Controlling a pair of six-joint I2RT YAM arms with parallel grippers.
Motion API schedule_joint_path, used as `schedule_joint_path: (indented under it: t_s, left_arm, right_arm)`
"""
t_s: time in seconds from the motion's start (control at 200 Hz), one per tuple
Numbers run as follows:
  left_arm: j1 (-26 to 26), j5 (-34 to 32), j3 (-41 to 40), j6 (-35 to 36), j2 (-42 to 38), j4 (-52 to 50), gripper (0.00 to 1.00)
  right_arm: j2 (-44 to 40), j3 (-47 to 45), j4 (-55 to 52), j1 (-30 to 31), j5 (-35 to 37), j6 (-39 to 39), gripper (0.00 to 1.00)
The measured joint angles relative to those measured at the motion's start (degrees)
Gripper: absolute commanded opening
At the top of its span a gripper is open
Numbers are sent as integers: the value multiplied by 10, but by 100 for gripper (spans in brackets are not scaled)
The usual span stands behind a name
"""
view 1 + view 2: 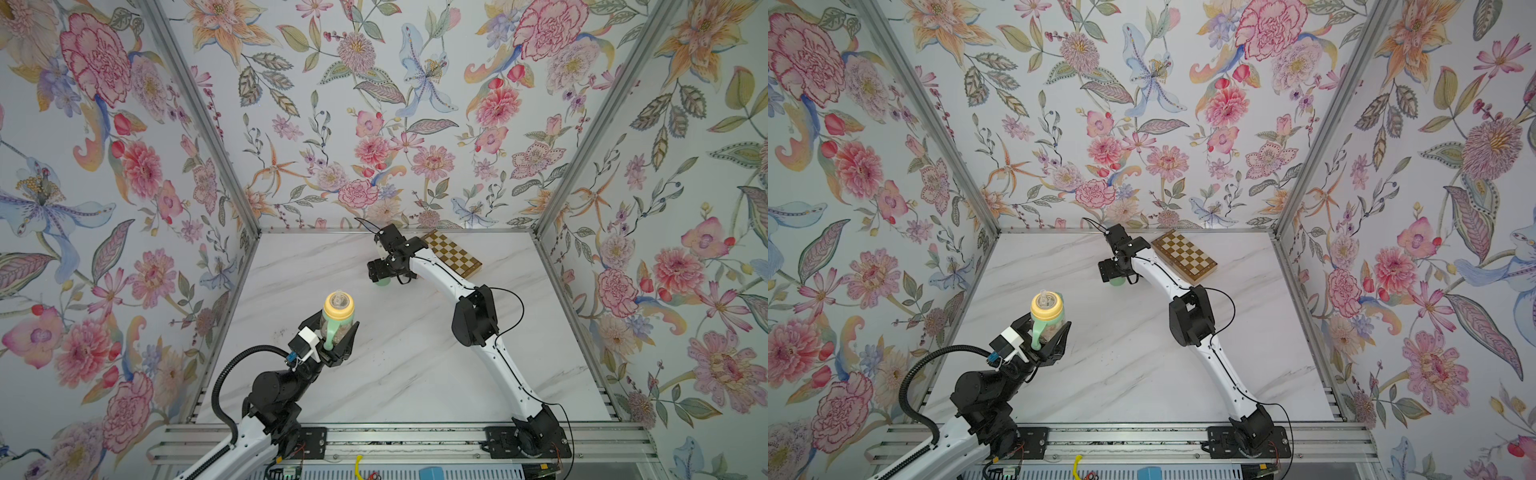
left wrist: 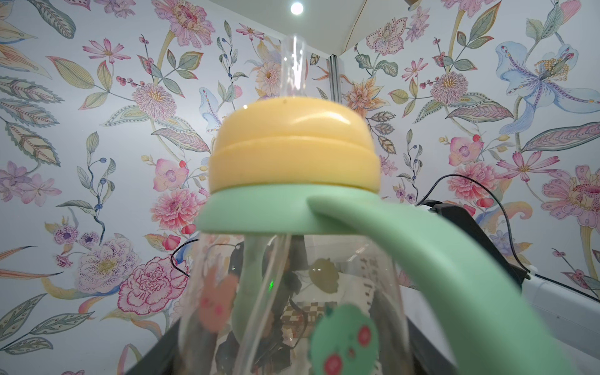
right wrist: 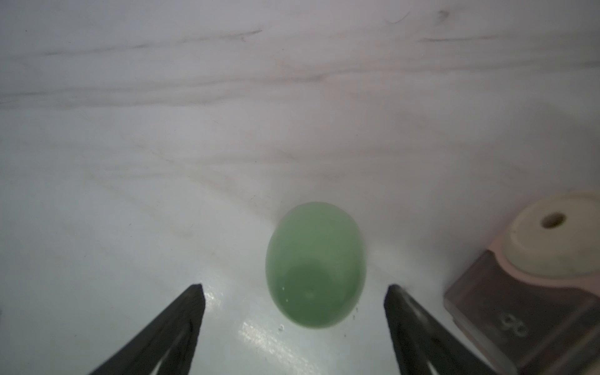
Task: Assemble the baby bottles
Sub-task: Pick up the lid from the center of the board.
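The left pincer [image 1: 334, 332] grips the bottle [image 2: 350, 256] above the counter [image 1: 415, 353], collar [image 2: 259, 211] and yellow ring [image 2: 293, 156] already on. The right pincer [image 3: 294, 287], spread wide, hangs over the green cap [image 3: 315, 259] on the counter without touching it. Capping seems all that remains.

Two arms are shown, built alike: the left arm [image 1: 253, 446] and right arm [image 1: 513, 376] are clad in glossy white shells, broken up by bulky black joints [image 1: 476, 316]. Small dark screw holes [image 1: 1233, 390] are dotted along the right shell. A thin black cable [image 1: 522, 307] is run off its elbow, and a thick ribbed black hose [image 1: 218, 386] is fitted to the left. A white camera block [image 1: 308, 338] with a blue plug [image 1: 292, 357] is mounted at the left wrist. Black base plates [image 1: 505, 440] are seen below. The right gripper [image 3: 294, 287] is finished with black tapered fingers [image 3: 175, 328].
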Motion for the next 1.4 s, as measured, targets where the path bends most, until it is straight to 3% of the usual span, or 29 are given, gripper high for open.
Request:
schedule_joint_path:
  t_s: [0.36, 1.016, 1.146, 1.396]
  left_arm:
    - [0, -3, 0, 0, -6, -24, 1]
    - [0, -13, 0, 0, -17, -45, 1]
    - [0, -13, 0, 0, -15, -45, 0]
    - [0, -13, 0, 0, 36, -6, 0]
  right_arm:
    - [23, 0, 29, 8, 26, -3, 78]
    - [40, -12, 62, 8, 60, -17, 55]
    - [7, -71, 77, 10, 71, -17, 54]
    - [-147, -287, 84, 23, 98, -17, 54]
